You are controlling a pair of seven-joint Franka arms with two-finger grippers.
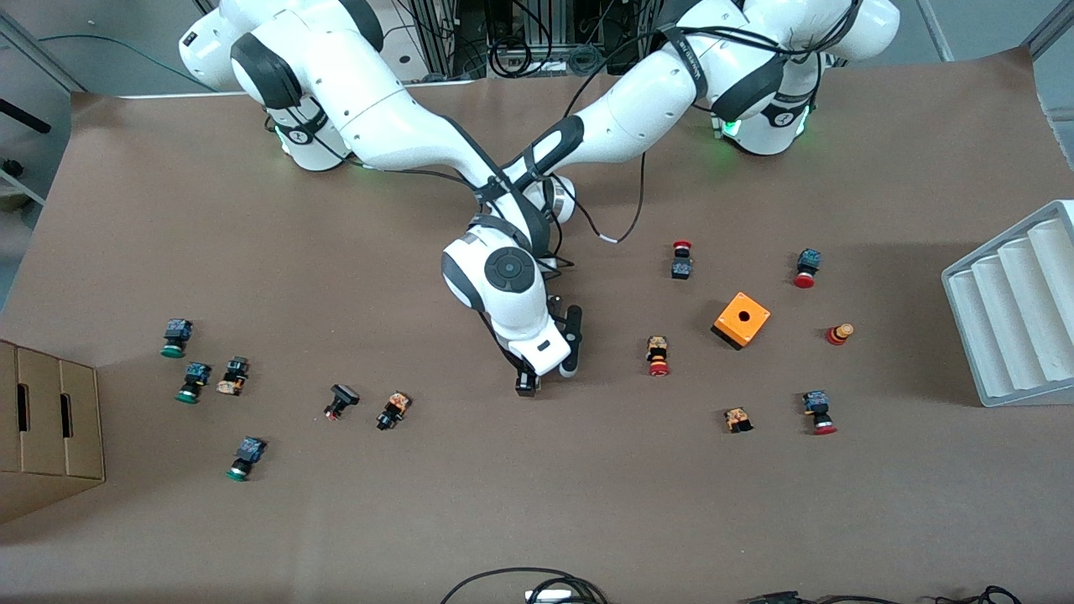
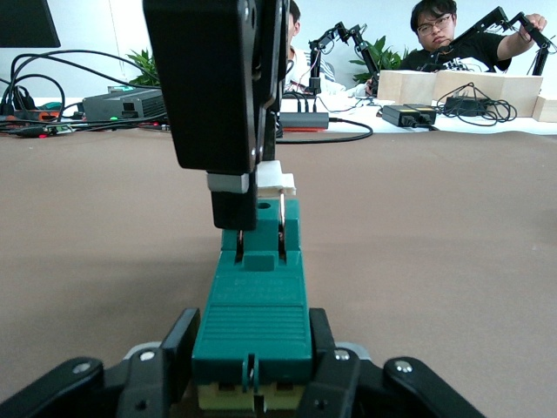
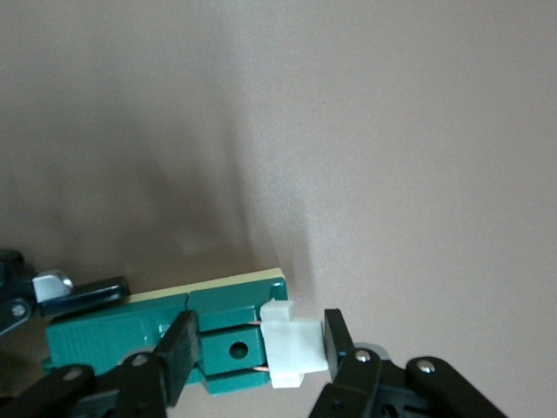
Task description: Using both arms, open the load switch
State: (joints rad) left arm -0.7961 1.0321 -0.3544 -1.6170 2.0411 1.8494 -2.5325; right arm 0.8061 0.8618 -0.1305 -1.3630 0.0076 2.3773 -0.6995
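Note:
The load switch (image 2: 252, 318) is a narrow green block held up off the brown table, with a white piece (image 2: 275, 179) at one end. My left gripper (image 2: 252, 347) lies low and level, shut on the plain green end. My right gripper (image 3: 259, 348) comes down from above and is shut across the white piece (image 3: 292, 345) and the green slider beside it. The left wrist view shows the right gripper (image 2: 237, 209) upright over that end. In the front view the two arms cross mid-table. There the right gripper (image 1: 526, 383) points down, and the switch and the left gripper are hidden under the right hand.
Small red- and green-capped push-buttons (image 1: 659, 356) lie scattered toward both ends of the table. An orange box with a hole (image 1: 742, 320) sits toward the left arm's end, near a white ridged tray (image 1: 1015, 310). A cardboard box (image 1: 46, 428) stands at the right arm's end.

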